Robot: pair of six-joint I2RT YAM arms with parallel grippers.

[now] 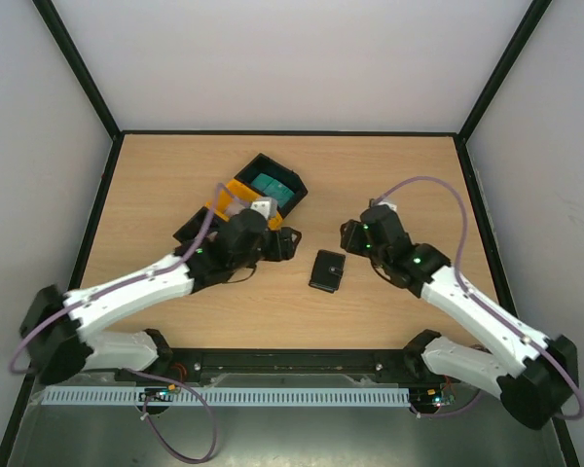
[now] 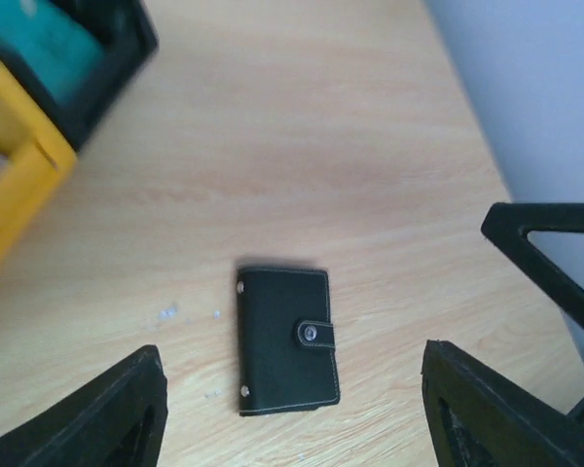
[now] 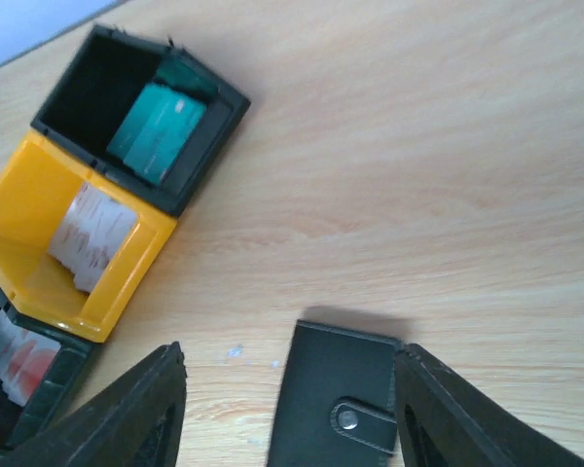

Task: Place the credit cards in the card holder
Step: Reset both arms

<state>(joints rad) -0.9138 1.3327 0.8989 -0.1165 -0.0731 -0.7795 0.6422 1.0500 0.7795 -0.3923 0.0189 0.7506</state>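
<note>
The card holder (image 1: 326,270) is a closed black wallet with a snap strap, lying flat on the wooden table between the two grippers. It shows in the left wrist view (image 2: 286,339) and the right wrist view (image 3: 341,399). My left gripper (image 1: 286,242) is open and empty, just left of the card holder, its fingers (image 2: 107,418) wide apart above the table. My right gripper (image 1: 354,236) is open and empty, up and right of it, with both fingers well above the table. Teal credit cards (image 3: 161,117) lie in a black bin (image 1: 271,185).
A yellow bin (image 1: 234,197) holds red-and-white cards (image 3: 92,233). Another black bin (image 1: 195,230) holds more cards (image 3: 15,355). The three bins stand in a diagonal row at the back left, partly hidden by my left arm. Black-framed walls enclose the table.
</note>
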